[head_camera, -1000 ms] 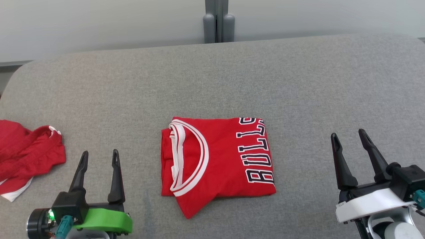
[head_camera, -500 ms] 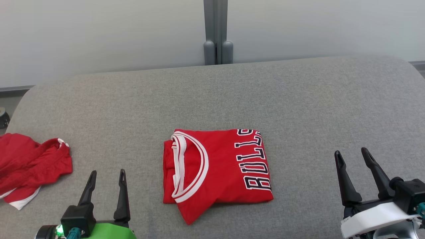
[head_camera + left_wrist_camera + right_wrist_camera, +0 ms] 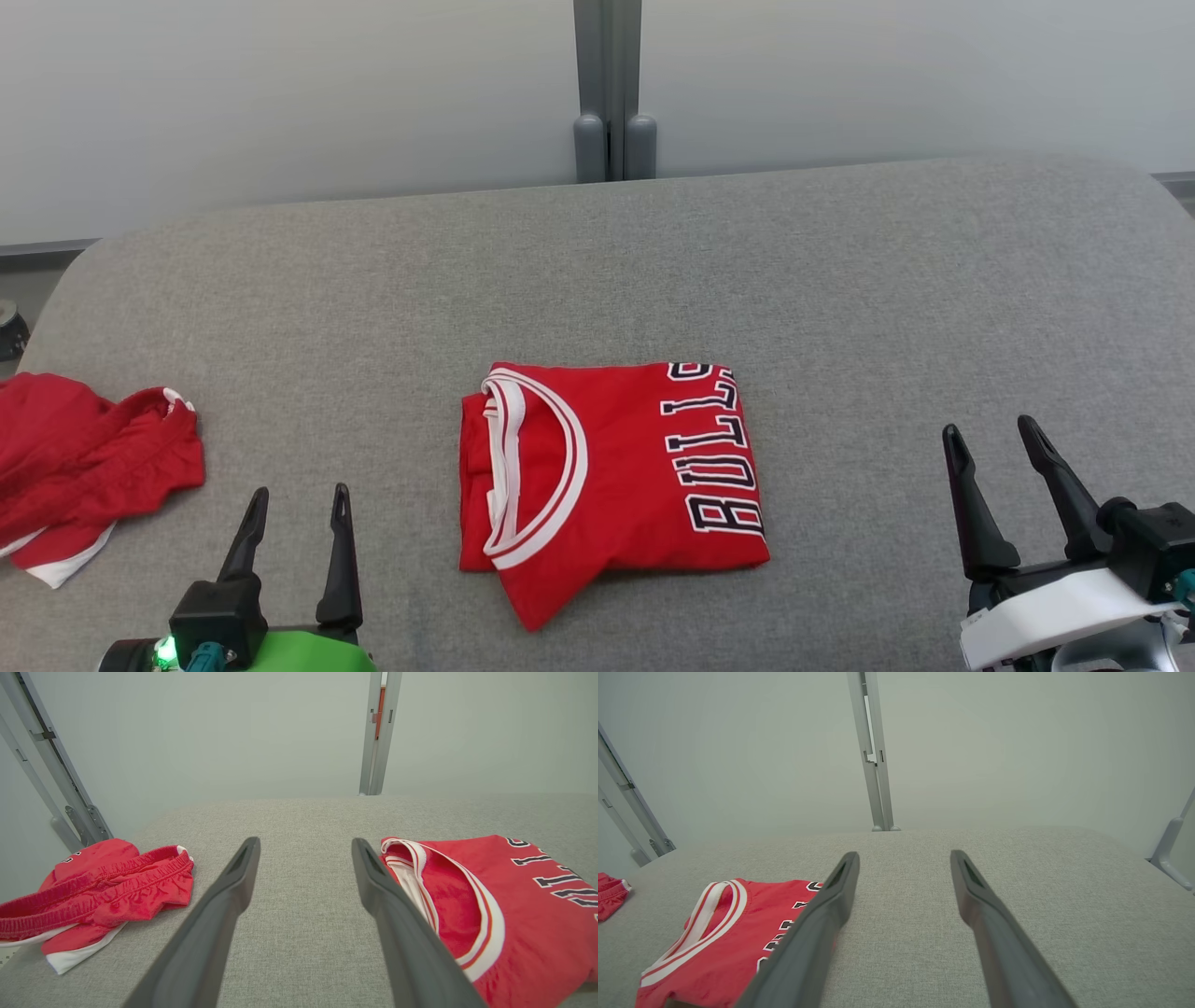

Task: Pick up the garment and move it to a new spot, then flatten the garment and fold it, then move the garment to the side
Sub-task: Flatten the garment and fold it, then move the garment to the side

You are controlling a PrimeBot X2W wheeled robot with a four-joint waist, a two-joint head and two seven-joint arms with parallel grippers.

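The garment (image 3: 607, 476) is a red jersey with white-trimmed neck and black-and-white lettering, lying folded into a rough square in the middle of the grey padded table (image 3: 840, 280). In the left wrist view the garment (image 3: 514, 914) lies just right of the fingers; in the right wrist view the garment (image 3: 724, 942) sits at lower left. My left gripper (image 3: 299, 499) hovers open at the lower left, apart from the cloth. My right gripper (image 3: 990, 439) stands open at the lower right, well clear of the jersey. Nothing is between either pair of fingers.
A crumpled pair of red shorts (image 3: 84, 467) with white trim lies at the table's left edge, also red shorts (image 3: 103, 896) in the left wrist view. A grey post (image 3: 611, 89) rises behind the table against a pale wall.
Since a second ago the head camera tilted up, so everything slid down the picture. Both grippers have sunk lower in view. The jersey lies as before on the table.
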